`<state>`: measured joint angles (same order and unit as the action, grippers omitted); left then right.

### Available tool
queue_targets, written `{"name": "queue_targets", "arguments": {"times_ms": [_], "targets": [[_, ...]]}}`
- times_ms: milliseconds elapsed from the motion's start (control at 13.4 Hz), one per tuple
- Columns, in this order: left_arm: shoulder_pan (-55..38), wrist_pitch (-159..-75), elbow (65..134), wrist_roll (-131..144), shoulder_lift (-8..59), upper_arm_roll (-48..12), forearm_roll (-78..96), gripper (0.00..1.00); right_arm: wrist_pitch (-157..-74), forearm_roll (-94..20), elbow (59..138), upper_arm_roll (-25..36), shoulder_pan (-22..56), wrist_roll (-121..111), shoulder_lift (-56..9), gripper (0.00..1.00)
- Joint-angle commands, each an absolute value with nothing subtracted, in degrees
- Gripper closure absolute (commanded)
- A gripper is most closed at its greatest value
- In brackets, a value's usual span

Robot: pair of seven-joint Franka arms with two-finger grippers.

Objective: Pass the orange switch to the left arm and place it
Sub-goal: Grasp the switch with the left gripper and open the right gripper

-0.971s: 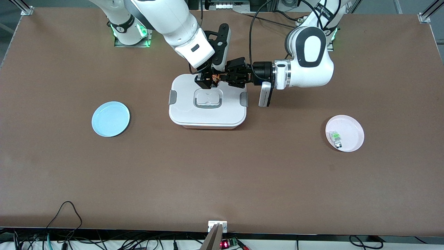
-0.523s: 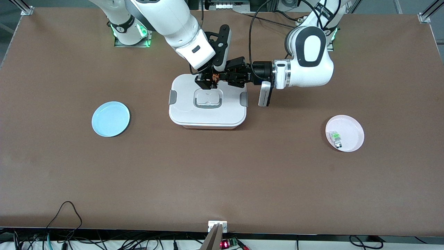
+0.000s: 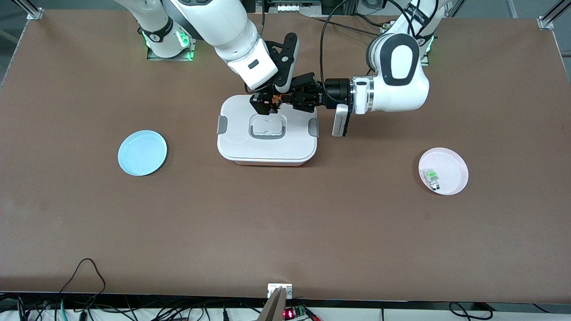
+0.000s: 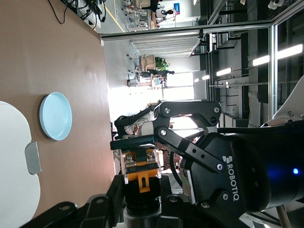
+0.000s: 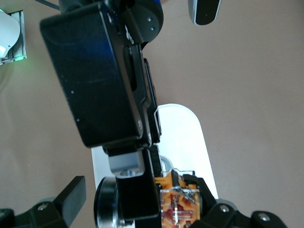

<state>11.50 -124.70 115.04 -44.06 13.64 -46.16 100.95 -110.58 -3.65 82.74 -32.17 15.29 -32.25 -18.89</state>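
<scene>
Box sits mid-table, lid on. Over its edge nearest the arm bases, both grippers meet in the air. Left gripper is pinched tight on the orange switch (orange body visible between its fingers in the left wrist view). Right gripper has its fingers spread wide around the switch, not gripping it. Blue plate toward the right arm's end, pink plate toward the left arm's.

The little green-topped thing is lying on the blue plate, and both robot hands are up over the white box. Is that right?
Not quite. The little green-topped thing lies on the pink plate, not the blue one; the front view shows it. The left hand and right hand are indeed over the white box.
</scene>
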Motion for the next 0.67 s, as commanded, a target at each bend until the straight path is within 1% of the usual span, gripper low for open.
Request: {"name": "queue_targets", "arguments": {"times_ms": [0, 149, 597], "targets": [[12.8, -124.6, 115.1, -43.7, 12.3, -46.7, 102.1, 1.00, -106.0, -3.9, 80.3, -31.8, 14.9, -31.2, -18.5, 0.00], [13.7, -124.4, 115.1, -43.6, 12.3, -46.6, 101.7, 1.00, -104.5, -3.9, 78.5, -31.4, 14.9, -31.2, -18.5, 0.00], [15.6, -124.3, 115.1, -43.4, 12.7, -46.4, 100.1, 1.00, -104.4, -4.1, 78.0, -30.1, 13.5, -31.4, -17.7, 0.00]]}}
